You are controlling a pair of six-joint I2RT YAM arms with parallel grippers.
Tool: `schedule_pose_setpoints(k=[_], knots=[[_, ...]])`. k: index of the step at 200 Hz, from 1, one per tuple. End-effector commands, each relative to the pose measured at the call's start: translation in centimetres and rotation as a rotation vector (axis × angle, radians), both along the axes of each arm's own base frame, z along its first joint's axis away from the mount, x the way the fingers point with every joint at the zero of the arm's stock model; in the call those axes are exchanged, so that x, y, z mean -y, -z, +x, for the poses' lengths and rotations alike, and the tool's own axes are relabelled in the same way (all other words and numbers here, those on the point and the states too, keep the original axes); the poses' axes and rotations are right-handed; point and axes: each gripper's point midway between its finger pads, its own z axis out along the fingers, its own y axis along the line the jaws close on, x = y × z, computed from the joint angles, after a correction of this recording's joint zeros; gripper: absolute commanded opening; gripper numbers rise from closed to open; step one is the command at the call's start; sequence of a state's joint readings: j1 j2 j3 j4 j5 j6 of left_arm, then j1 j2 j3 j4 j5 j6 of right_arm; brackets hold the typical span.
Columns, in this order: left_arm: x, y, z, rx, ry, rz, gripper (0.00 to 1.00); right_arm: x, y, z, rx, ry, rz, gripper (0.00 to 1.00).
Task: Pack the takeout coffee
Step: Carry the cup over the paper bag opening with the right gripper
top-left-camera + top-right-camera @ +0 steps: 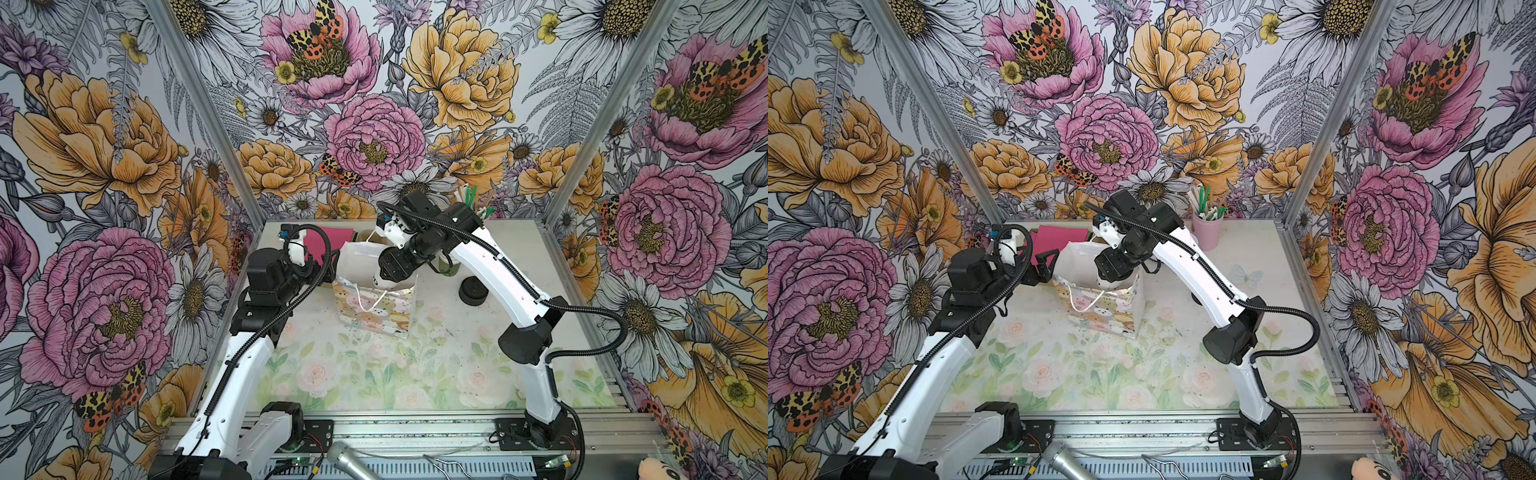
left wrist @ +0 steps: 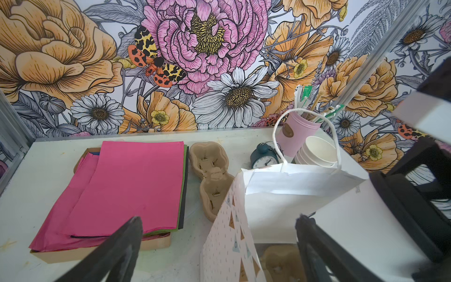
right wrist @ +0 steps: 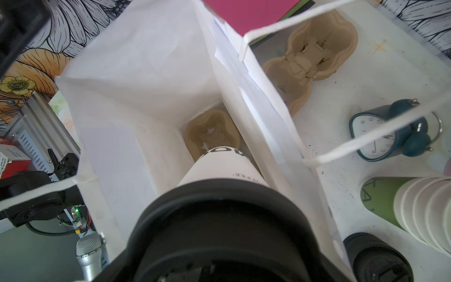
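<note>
The takeout coffee [image 3: 224, 166], a white paper cup with a black lid [image 3: 219, 219], hangs tilted in the mouth of the open patterned gift bag [image 1: 374, 309]. My right gripper [image 1: 395, 270] is shut on it at the lid; the lid hides the fingers in the right wrist view. Straight below the cup, a brown cardboard cup carrier [image 3: 212, 129] lies on the bag's floor. My left gripper [image 2: 219, 218] is open at the bag's left side, its fingers [image 2: 131, 234] standing either side of the bag's corner [image 2: 231, 219]. I cannot tell whether they touch the paper.
A stack of pink paper [image 2: 131, 185] lies at the back left, with a second cup carrier [image 2: 210, 171] beside it. A teal alarm clock [image 3: 390, 136], nested cups with a green bottom cup [image 3: 395, 202], a pile of black lids [image 1: 473, 291] and a pink straw tin [image 2: 297, 131] stand right of the bag.
</note>
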State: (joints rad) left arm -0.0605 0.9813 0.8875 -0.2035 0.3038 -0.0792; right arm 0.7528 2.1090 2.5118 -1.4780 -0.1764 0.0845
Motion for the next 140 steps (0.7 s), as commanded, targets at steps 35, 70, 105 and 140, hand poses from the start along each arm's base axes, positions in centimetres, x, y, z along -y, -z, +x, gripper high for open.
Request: schedule_pose_setpoints(k=[35, 70, 105, 140], knots=[[0.1, -0.4, -0.2, 0.018, 0.018, -0.024, 0.99, -0.4, 2.1, 0.6, 0.004, -0.011, -0.069, 0.81], [0.6, -0.4, -0.1, 0.007, 0.045, -0.032, 0.99, -0.7, 3.6, 0.8, -0.004, -0.018, -0.109, 0.81], [1.2, -0.5, 0.1, -0.017, 0.078, -0.039, 0.99, -0.9, 4.7, 0.9, -0.007, -0.032, -0.140, 0.81], [2.2, -0.8, 0.3, -0.067, 0.137, -0.061, 0.99, -1.0, 5.2, 0.8, -0.001, -0.074, -0.157, 0.81]])
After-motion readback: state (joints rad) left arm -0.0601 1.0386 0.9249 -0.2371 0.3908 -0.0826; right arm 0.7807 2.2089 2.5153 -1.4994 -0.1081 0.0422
